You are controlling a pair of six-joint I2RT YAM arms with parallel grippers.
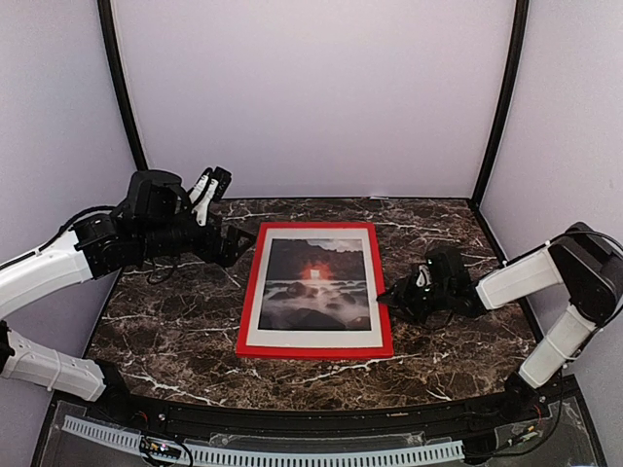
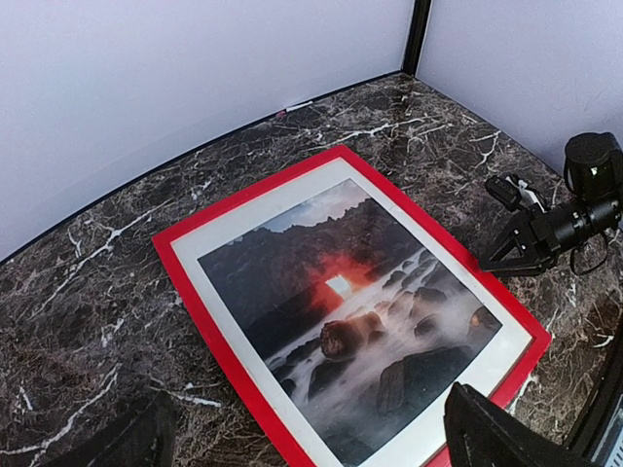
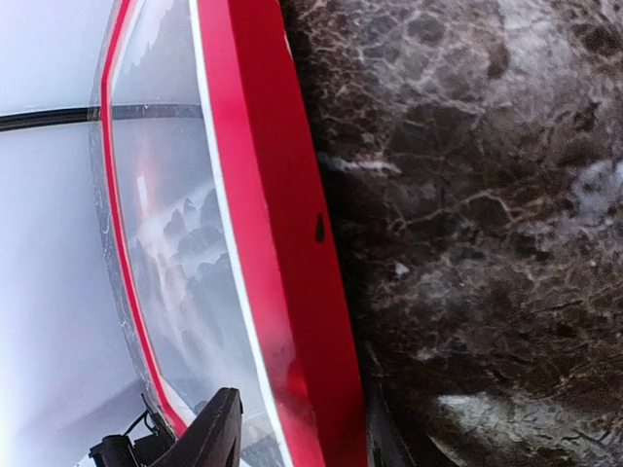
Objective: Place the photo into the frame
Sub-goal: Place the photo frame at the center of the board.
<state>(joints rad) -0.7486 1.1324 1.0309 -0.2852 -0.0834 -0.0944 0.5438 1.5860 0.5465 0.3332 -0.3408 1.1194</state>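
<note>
Already dark landscape photo (image 1: 316,282) sits in thin red frame (image 1: 316,348).
Left gripper (image 1: 234,246) wide open; right gripper's (image 1: 387,294) grip unclear.

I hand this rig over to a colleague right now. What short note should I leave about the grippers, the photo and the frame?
Left gripper: open, holds nothing, raised to the left of the frame.
Right gripper: at the frame's right rail, one finger over the front, one outside the rail; grip unclear.
Things: the frame lies flat, red front up, on the table; the photo sits inside it, within the white mat.
Done: the photo appears to be in the frame.
Left: probably only to draw the right gripper clear.
</note>
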